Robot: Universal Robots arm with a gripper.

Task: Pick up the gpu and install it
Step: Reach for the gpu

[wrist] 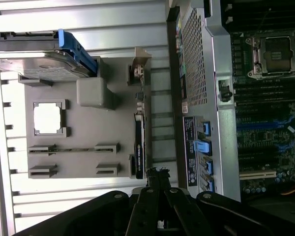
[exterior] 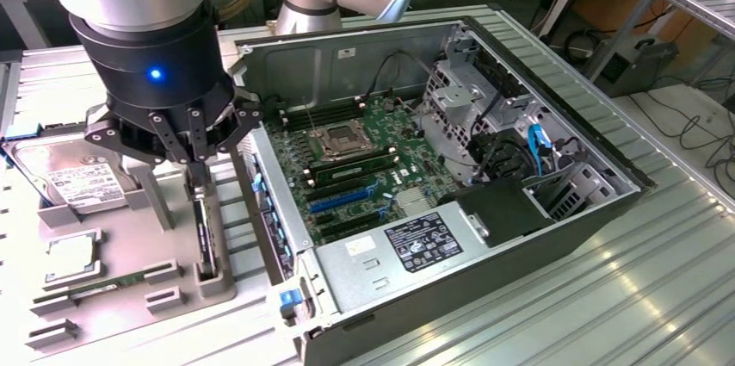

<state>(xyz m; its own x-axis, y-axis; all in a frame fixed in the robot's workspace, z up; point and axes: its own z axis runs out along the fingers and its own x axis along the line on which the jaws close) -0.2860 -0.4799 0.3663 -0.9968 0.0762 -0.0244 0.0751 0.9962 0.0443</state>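
Your gripper [exterior: 195, 172] hangs clenched, apparently empty, just above one end of the gpu [exterior: 206, 241], which stands on edge in the tray [exterior: 115, 297], long axis parallel to the computer case [exterior: 483, 271].

The gpu [exterior: 206, 237] is black, its tray [exterior: 120, 245] grey, the motherboard [exterior: 397, 155] green (with blue slots [exterior: 344, 196]).

Hard drive [exterior: 71, 181], processor [exterior: 71, 258], memory stick [exterior: 109, 287] — on grey tray [exterior: 129, 241].

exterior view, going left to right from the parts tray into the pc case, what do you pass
hard drive → gpu standing on edge → cpu socket → metal drive cage → blue cable
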